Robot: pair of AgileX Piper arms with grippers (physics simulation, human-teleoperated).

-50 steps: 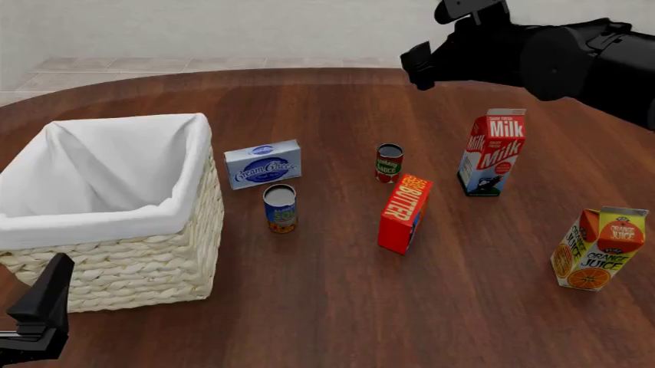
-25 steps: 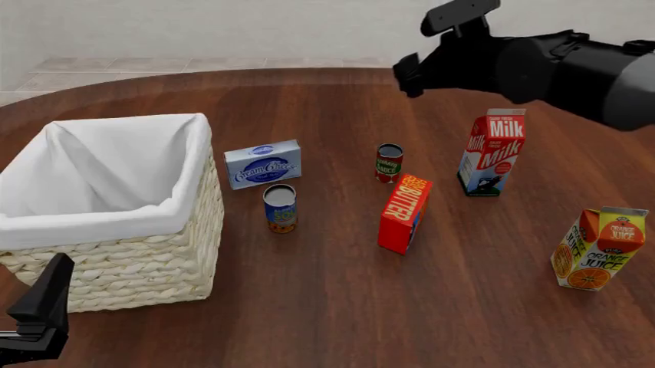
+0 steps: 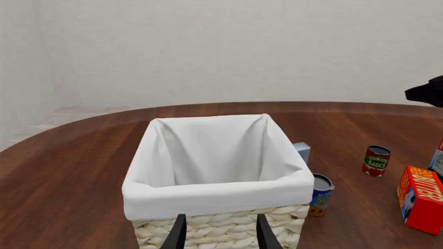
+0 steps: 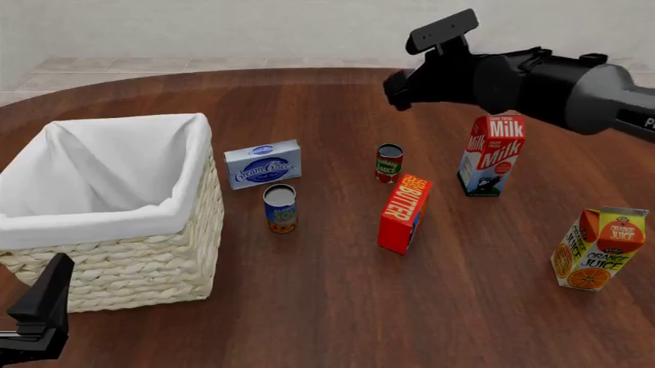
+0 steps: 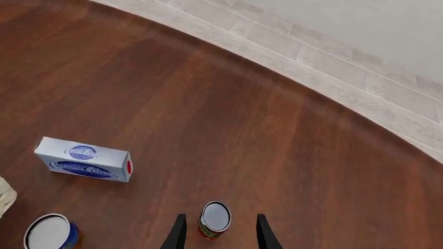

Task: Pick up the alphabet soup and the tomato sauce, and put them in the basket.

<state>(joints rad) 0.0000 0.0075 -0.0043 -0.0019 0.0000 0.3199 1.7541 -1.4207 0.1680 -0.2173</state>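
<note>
On the table stand two cans, the alphabet soup [image 4: 281, 208] and the tomato sauce [image 4: 389, 162], one basket [image 4: 113, 264], two cartons, milk [image 4: 492, 155] and orange juice [image 4: 600, 248], and two boxes, cream cheese [image 4: 263, 164] and butter [image 4: 404, 214]

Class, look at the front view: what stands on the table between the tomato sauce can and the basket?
In the front view, the cream cheese box and the alphabet soup stand between the tomato sauce and the basket.
</note>
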